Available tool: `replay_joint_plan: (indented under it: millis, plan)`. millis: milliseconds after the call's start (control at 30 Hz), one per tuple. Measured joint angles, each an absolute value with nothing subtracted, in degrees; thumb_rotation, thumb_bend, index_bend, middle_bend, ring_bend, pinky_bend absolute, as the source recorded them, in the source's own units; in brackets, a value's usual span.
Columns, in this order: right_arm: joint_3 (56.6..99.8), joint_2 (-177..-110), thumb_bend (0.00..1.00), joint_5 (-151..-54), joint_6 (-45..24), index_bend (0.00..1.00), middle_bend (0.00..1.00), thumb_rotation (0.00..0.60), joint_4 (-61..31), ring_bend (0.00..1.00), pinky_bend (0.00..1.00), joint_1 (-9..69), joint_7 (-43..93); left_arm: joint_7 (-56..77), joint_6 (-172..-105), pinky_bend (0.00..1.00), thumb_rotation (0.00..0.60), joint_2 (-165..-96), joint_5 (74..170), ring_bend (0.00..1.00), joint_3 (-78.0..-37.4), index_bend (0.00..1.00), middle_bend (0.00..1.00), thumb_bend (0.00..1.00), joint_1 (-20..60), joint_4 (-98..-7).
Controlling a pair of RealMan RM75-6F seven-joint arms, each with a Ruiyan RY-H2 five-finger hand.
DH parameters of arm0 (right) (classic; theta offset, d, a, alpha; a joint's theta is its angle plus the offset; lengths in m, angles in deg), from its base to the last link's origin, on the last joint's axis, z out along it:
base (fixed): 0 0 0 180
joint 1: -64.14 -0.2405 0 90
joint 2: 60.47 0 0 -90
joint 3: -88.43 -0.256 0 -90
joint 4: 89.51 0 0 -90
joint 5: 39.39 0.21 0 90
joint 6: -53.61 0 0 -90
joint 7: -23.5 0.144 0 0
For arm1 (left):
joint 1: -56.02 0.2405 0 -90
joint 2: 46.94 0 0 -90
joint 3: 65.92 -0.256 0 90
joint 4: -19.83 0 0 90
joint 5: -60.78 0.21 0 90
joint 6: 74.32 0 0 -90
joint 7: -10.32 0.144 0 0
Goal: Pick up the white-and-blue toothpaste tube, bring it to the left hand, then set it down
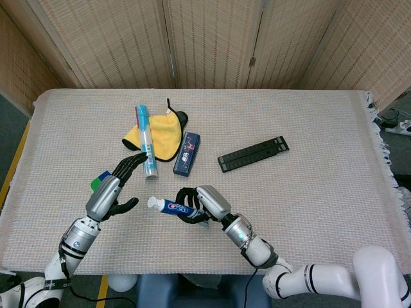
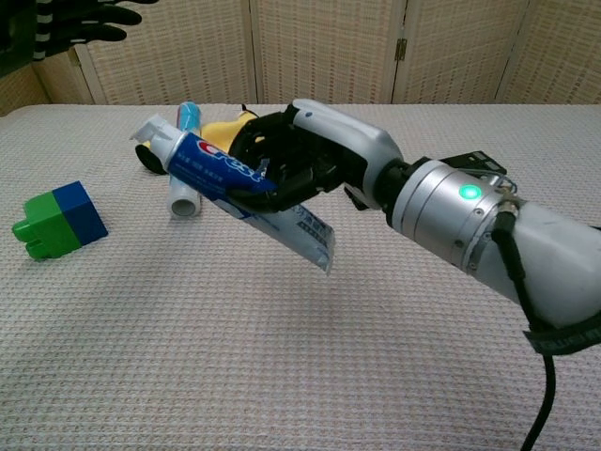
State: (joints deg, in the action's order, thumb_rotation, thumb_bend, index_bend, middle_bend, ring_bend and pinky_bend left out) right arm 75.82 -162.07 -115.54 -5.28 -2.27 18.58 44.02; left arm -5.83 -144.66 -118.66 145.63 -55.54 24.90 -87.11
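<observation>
My right hand grips the white-and-blue toothpaste tube around its middle and holds it well above the table, cap end pointing left. My left hand is raised with its fingers spread and nothing in it, a short gap left of the tube's cap. In the chest view only the fingertips of the left hand show at the top left corner.
A green-and-blue block lies under my left hand. Behind it are a light blue tube, a yellow cloth, a dark blue box and a black strip. The woven tablecloth covers the table.
</observation>
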Motion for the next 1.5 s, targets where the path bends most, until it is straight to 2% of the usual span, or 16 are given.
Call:
replay_joint_plan:
  millis: [233,933,1300,1500]
  plan:
    - [74.4,-165.2,0.61,-115.6,-4.8,0.8,0.66,0.6,-3.2,0.69,0.66,18.0,45.8,-1.1,-144.4,0.0,0.0,-122.7,145.0,0.0,-54.9,0.02,0.06,0.16,23.3,-86.9]
    - [72.0,-168.5,0.63,-115.7,-5.5,0.82,0.67,0.6,-2.3,0.71,0.68,18.3,47.8,4.6,-144.6,0.0,0.0,-131.1,143.8,0.0,-54.0,0.01,0.06,0.16,20.9,-83.1]
    - [71.5,-168.9,0.64,-116.0,-5.7,0.82,0.67,0.6,-2.7,0.7,0.68,18.6,48.2,5.8,-145.1,0.0,0.0,-131.9,143.7,0.0,-53.9,0.01,0.06,0.16,20.8,-82.7]
    - [72.4,-165.9,0.64,-116.5,-4.4,0.82,0.67,0.6,-2.4,0.7,0.68,18.8,46.3,5.6,-145.4,0.0,0.0,-129.7,144.1,0.0,-54.3,0.0,0.06,0.16,21.4,-83.1]
